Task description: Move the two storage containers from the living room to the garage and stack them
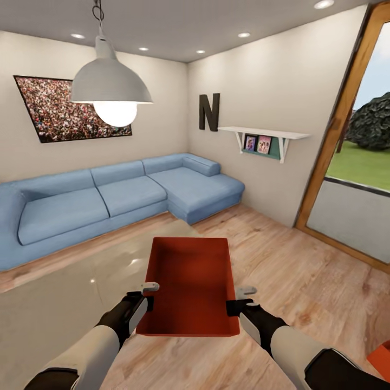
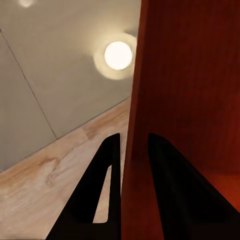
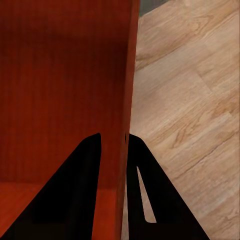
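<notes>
An orange-red storage container is held level in front of me, above the living room's light wood-plank floor. My left gripper is shut on its left wall near the closer end, and my right gripper is shut on its right wall. In the left wrist view the dark fingers straddle the thin red wall. The right wrist view shows that gripper's fingers pinching the container's other wall. A second orange-red container shows as a corner on the floor at the lower right edge.
A blue sectional sofa runs along the far walls. A pale, glossy table top lies to my left. A pendant lamp hangs ahead at head height. The wood-framed glass door stands at the right, with a wall shelf beside it.
</notes>
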Tool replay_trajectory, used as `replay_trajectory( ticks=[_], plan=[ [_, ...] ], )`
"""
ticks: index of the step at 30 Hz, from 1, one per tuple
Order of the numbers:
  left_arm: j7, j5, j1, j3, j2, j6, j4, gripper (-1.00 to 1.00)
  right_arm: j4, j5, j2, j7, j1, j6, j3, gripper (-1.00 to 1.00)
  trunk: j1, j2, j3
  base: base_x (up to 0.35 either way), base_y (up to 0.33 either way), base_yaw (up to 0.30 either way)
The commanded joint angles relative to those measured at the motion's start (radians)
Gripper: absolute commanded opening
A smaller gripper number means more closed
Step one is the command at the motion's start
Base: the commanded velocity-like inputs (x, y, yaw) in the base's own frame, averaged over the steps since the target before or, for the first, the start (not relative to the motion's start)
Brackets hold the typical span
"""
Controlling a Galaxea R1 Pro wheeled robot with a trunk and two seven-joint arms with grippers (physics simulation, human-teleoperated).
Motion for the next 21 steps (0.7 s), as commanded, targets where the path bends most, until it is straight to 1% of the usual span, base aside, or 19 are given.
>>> replay_trajectory(
  ticks=[1, 21],
  plan=[
    [0.011, -0.011, -0.001, 0.004, 0.001, 0.008, -0.003, -1.00, 0.000, 0.002, -0.006, -0.058, -0.001, 0.006, 0.001, -1.00, 0.001, -0.002, -0.001, 0.000, 0.000, 0.268],
    [0.011, -0.011, -0.001, 0.004, 0.001, 0.008, -0.003, -1.00, 0.001, 0.003, -0.006, -0.057, -0.001, 0.006, 0.001, -1.00, 0.001, -0.002, 0.018, 0.000, 0.000, 0.268]
  ],
)
